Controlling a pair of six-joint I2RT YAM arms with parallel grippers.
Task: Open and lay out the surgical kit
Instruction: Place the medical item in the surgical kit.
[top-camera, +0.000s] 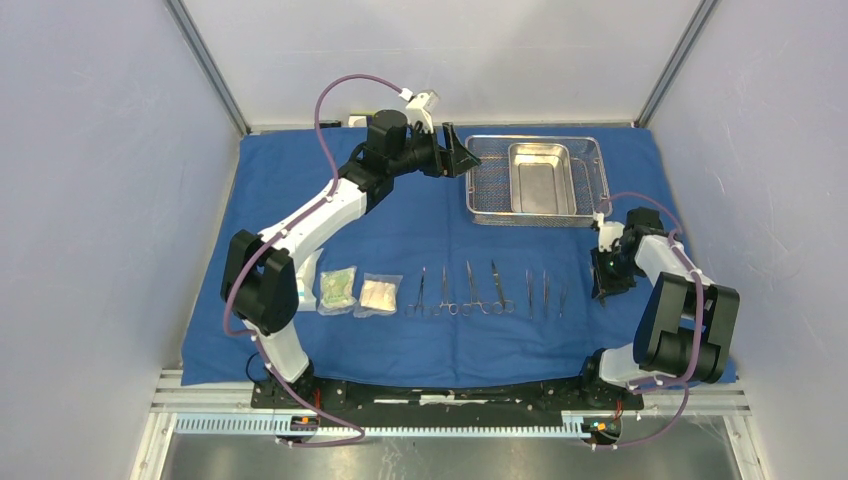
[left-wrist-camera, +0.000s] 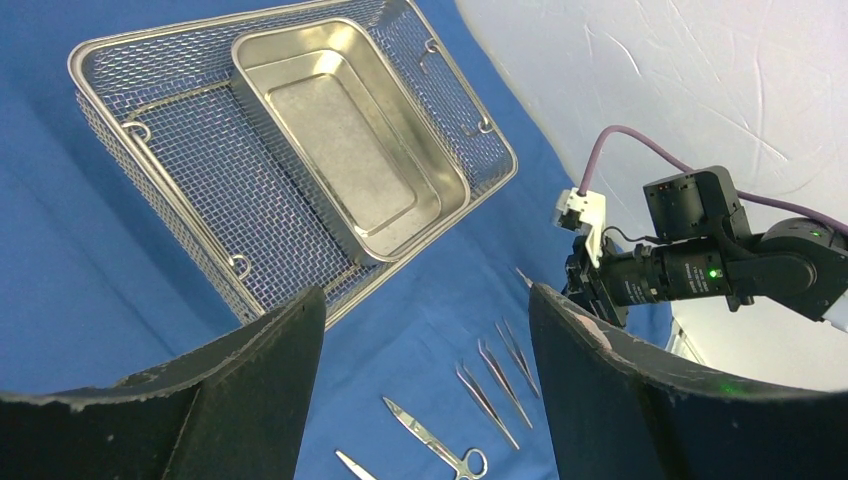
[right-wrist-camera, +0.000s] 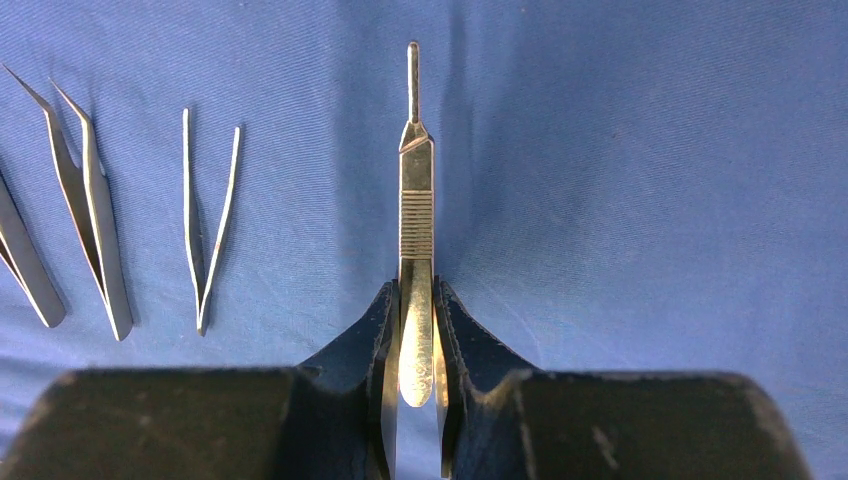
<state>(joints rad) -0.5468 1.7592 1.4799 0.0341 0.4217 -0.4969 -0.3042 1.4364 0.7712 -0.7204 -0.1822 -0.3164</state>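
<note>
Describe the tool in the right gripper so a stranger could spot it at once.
On the blue cloth, follow the row of instruments to its right end, where the right gripper is shut on a scalpel handle. Unlike the two-legged tweezers beside it, it is one flat bar with a ribbed grip.

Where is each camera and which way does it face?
Top external: above and behind the left arm and right arm, both shown, looking down on the blue cloth.
Left wrist: on the left arm, facing the mesh tray and right arm; open left gripper frames it.
Right wrist: on the right arm, facing the blue cloth; right gripper clamps a metal handle.
Shared: top and left wrist show the mesh tray.
</note>
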